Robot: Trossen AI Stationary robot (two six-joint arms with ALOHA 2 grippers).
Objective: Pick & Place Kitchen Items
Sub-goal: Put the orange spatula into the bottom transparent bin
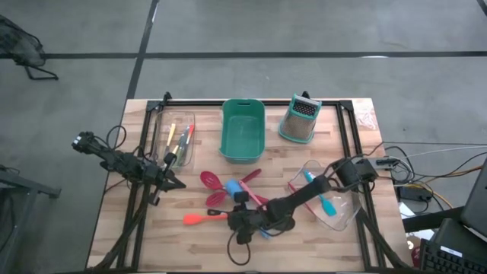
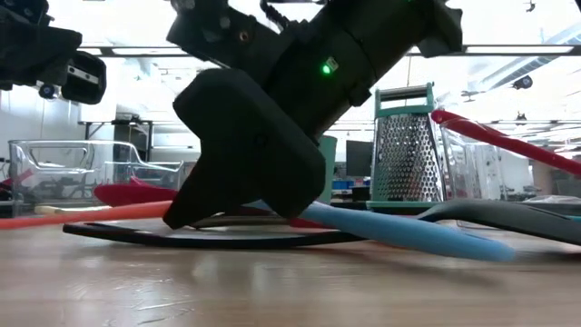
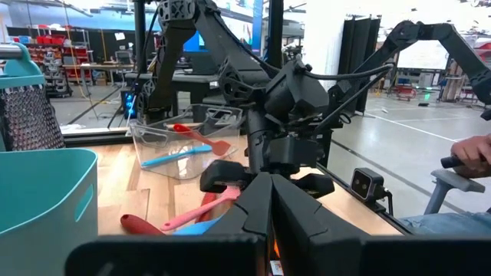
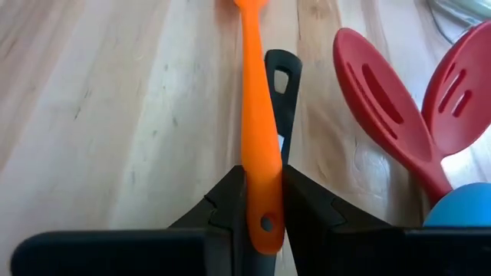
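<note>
Several utensils lie in a heap at the table's middle: red slotted spoons [image 1: 210, 181] [image 4: 383, 96], a blue one [image 1: 232, 187] [image 2: 408, 232], a pink one [image 1: 251, 177] and a black one [image 4: 285, 73]. An orange spatula [image 1: 199, 218] points toward the table's left. My right gripper [image 1: 242, 221] [image 4: 262, 180] is low over the table and shut on the spatula. My left gripper [image 1: 173, 181] [image 3: 271, 192] is shut and empty, left of the heap. My right gripper pinches the orange spatula's handle [image 4: 257, 146] between its two fingers, near the free end with the hanging hole. The fingers come slanting down from the table's right and lie along the handle. The spatula [image 2: 91, 214] lies about level at table height, beside the black handle.
A teal bin [image 1: 243, 129] and a box grater [image 1: 299, 119] stand at the far middle. A clear container [image 1: 176, 139] at the far left holds thin yellow and orange tools. Another clear container [image 1: 331, 196] at the right holds a blue and a red utensil.
</note>
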